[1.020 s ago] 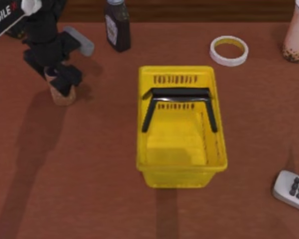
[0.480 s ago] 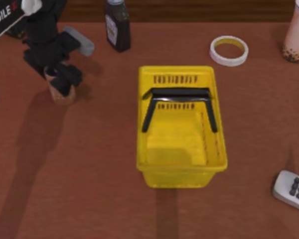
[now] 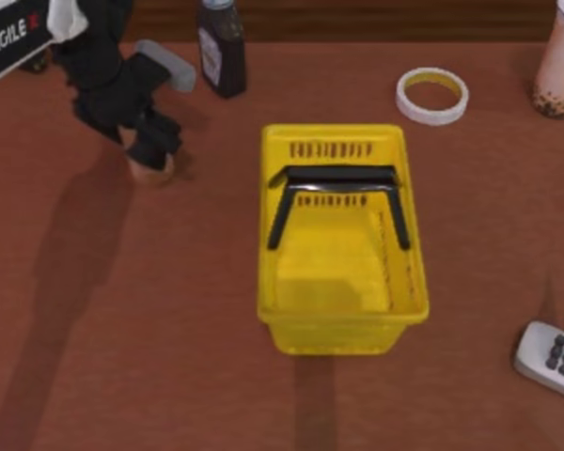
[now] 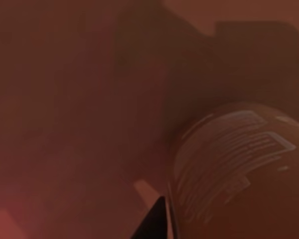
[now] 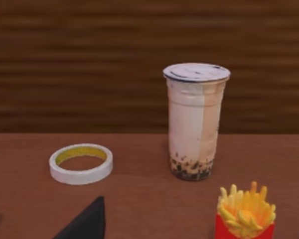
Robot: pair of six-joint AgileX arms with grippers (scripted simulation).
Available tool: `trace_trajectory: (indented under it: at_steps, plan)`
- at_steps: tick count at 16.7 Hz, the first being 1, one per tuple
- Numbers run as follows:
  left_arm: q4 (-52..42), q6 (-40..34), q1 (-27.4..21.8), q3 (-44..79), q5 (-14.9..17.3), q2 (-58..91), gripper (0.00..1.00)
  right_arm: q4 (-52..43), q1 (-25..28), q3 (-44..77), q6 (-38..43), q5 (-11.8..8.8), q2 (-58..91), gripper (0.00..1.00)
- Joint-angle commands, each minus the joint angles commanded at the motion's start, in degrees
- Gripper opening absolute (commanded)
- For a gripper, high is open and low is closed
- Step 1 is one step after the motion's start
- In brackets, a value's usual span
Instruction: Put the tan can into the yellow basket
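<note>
The tan can point(image 3: 151, 170) shows just below the black fingers of my left gripper point(image 3: 152, 150), which is shut on it at the table's back left, left of the yellow basket point(image 3: 343, 324). Up close, the tan can point(image 4: 229, 169) fills the lower right of the left wrist view with pale markings on its side, and one dark fingertip point(image 4: 155, 221) lies against it. The basket stands in the middle of the table, its black handles point(image 3: 340, 177) folded across its far half. My right arm is outside the top view; one dark fingertip point(image 5: 91, 220) of its open gripper shows in the right wrist view.
A dark brown bottle point(image 3: 222, 52) stands at the back, close to the left arm. A white tape ring point(image 3: 432, 95) and a pale cup with dark pearls point(image 3: 561, 61) are at the back right. A remote point(image 3: 553, 358) lies front right. A fries box point(image 5: 245, 211) sits near the cup.
My left gripper has moved to the right, toward the basket, carrying the tan can with it. Nothing else on the table has shifted.
</note>
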Motion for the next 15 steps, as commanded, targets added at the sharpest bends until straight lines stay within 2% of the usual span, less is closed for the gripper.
trace_trajectory:
  at_steps: [4, 12, 15]
  plan:
    - [18.6, -5.7, -1.4, -7.6, 12.1, -3.3, 0.0, 0.0, 0.0, 0.0, 0.0, 0.0, 0.0, 1.0]
    - [68.7, -19.6, -4.7, -27.6, 41.6, -14.0, 0.0, 0.0, 0.0, 0.0, 0.0, 0.0, 0.0, 1.0]
    - [84.7, -24.5, -5.8, -35.1, 51.5, -17.9, 0.0, 0.0, 0.0, 0.0, 0.0, 0.0, 0.0, 1.0]
